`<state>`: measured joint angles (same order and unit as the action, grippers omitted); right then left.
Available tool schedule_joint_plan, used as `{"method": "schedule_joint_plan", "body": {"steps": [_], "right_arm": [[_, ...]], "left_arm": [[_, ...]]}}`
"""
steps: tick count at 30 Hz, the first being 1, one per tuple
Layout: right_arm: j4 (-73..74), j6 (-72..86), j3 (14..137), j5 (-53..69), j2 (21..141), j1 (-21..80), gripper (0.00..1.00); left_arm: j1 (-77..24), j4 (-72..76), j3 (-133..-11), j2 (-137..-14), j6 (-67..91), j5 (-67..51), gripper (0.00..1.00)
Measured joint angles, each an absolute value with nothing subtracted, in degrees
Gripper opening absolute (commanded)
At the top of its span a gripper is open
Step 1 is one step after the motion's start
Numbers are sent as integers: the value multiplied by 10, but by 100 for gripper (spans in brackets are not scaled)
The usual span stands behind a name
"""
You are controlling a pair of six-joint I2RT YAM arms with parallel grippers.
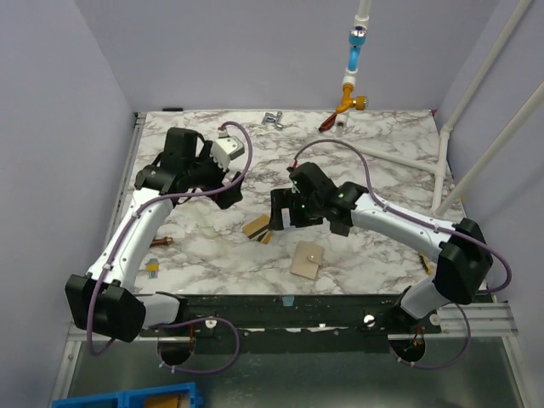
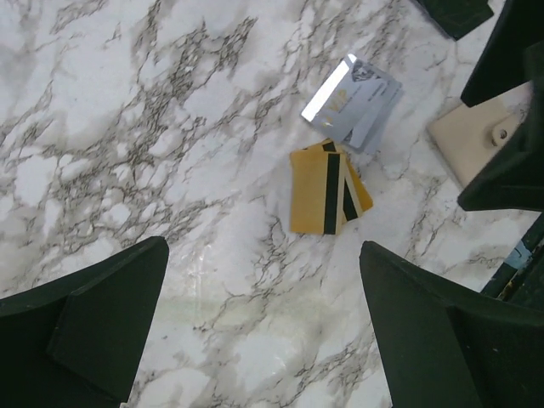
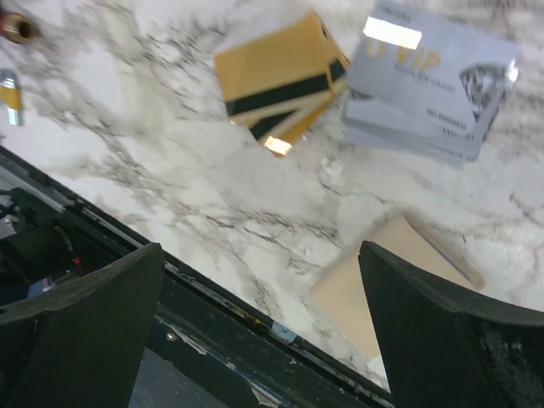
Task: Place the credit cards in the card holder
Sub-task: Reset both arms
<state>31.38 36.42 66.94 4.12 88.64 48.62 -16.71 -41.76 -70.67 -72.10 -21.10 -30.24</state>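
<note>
Right wrist view: gold-tan dark-striped and grey-blue credit cards (image 3: 280, 89) lie flat, right gripper (image 3: 262, 255) spread open.

Gold black-striped cards (image 2: 316, 194), beige holder (image 2: 464, 140)

light: bright, even | glare: strip on grey card (image 2: 353, 104) | blur: right wrist view soft

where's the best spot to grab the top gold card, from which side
Probably its two long edges, coming straight down from above. The top gold card lies flat on the marble table, fanned over other gold cards, so no edge stands up for a side pinch. The long edge far from its dark stripe has bare marble beside it; the grey cards crowd one short end.
</note>
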Motion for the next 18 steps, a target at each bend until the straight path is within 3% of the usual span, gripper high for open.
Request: {"method": "schedule_joint_plan", "body": {"steps": [5, 9, 14, 18], "right_arm": [[303, 324, 720, 42, 873, 442, 100], [236, 309, 696, -19, 836, 313, 100], [67, 292, 538, -185, 793, 154, 100], [-11, 247, 461, -304, 852, 135, 99]], "left_arm": [[-108, -419, -707, -731, -192, -304, 98], [-16, -366, -707, -741, -118, -321, 98], [84, -125, -578, -721, -6, -343, 99], [89, 21, -448, -714, 15, -346, 99]]}}
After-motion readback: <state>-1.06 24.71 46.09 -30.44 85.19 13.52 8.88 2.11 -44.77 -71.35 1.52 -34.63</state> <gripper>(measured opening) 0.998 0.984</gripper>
